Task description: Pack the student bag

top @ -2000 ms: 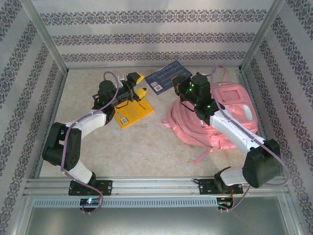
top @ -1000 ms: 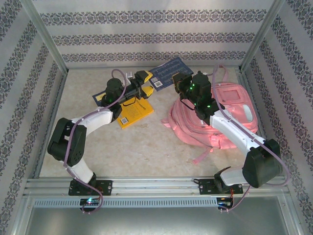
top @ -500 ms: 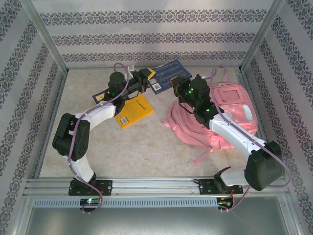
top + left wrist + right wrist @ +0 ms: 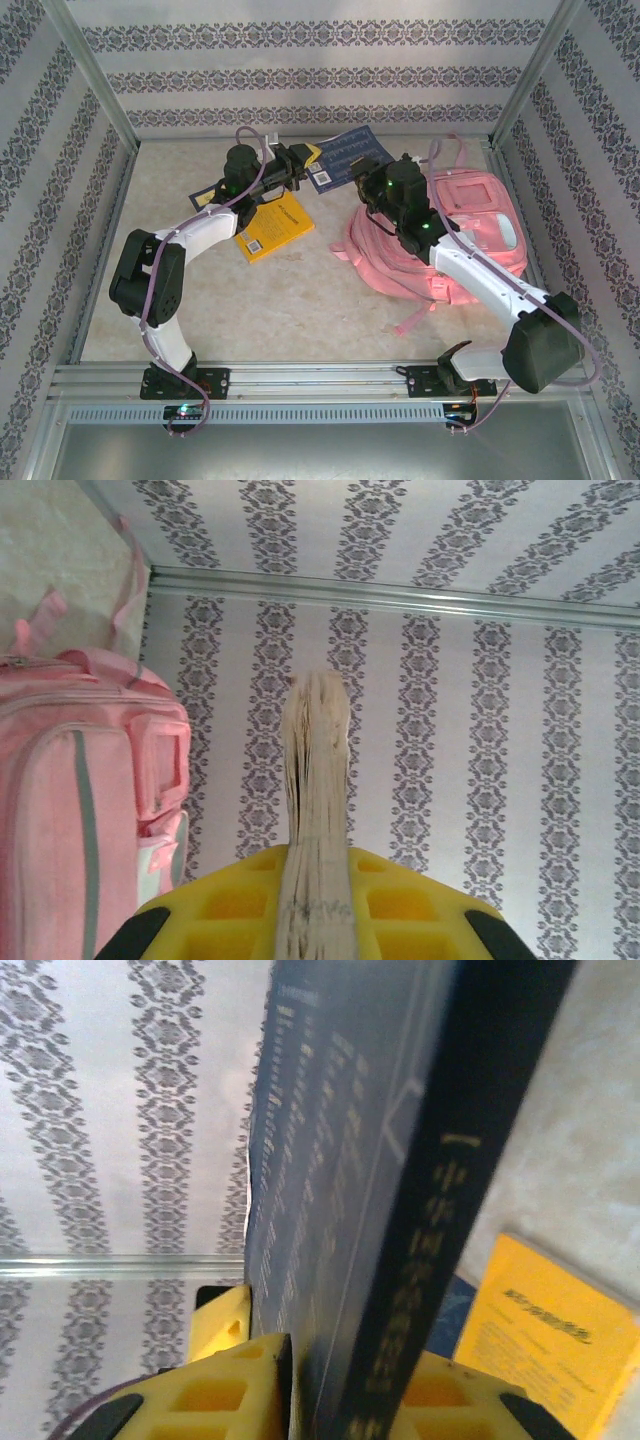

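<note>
Pink student bag (image 4: pixel 480 228) lies on the surface (image 4: pixel 300 300), right side; left pincer (image 4: pixel 305 165) clenches the blue book (image 4: pixel 343 150) as right pincer lets go; yellow book (image 4: pixel 272 228) lies nearby.

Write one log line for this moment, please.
left gripper: shut on blue book | right gripper: opening to release same book | yellow book: flat on table | student bag: on table, right side

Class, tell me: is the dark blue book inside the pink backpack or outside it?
Outside: the left hand grips the dark blue book as the right hand lets go, beside the pink backpack.
</note>
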`<action>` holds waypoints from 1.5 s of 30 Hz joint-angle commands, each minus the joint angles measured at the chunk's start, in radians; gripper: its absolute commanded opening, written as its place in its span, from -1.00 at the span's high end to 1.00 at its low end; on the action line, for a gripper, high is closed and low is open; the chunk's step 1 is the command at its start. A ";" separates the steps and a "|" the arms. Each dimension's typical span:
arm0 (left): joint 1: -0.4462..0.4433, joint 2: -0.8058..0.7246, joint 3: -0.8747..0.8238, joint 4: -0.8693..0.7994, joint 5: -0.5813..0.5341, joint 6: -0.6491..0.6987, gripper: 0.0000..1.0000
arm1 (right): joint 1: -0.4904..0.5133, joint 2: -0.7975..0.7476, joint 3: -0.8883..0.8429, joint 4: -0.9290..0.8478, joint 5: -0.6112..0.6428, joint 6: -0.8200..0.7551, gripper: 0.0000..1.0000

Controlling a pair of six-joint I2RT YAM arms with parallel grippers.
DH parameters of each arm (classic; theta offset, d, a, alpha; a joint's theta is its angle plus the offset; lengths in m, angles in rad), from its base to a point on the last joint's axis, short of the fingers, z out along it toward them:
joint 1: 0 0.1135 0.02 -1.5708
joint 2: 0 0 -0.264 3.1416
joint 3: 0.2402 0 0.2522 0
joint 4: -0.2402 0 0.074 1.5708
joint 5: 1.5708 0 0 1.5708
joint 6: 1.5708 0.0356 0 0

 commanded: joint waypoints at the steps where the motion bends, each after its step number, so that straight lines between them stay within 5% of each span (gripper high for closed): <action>1: 0.045 -0.067 -0.012 -0.080 0.010 0.102 1.00 | -0.029 -0.072 0.049 -0.256 0.009 -0.176 0.39; 7: 0.105 -0.159 -0.098 -0.261 0.021 0.201 1.00 | -0.107 -0.080 0.120 -0.681 0.018 -0.465 0.33; 16: 0.124 -0.271 -0.126 -0.596 0.052 0.455 1.00 | -0.135 0.215 0.414 -1.058 0.045 -1.018 0.17; 28: 0.124 -0.327 -0.156 -0.672 0.061 0.516 1.00 | -0.261 0.376 0.479 -1.076 -0.057 -1.082 0.03; 35: 0.140 -0.366 -0.145 -0.831 -0.007 0.591 1.00 | -0.096 0.399 0.534 -1.122 0.134 -1.104 0.04; 45: 0.178 -0.384 -0.199 -0.891 -0.036 0.570 1.00 | 0.046 0.529 0.551 -1.120 0.154 -1.044 0.19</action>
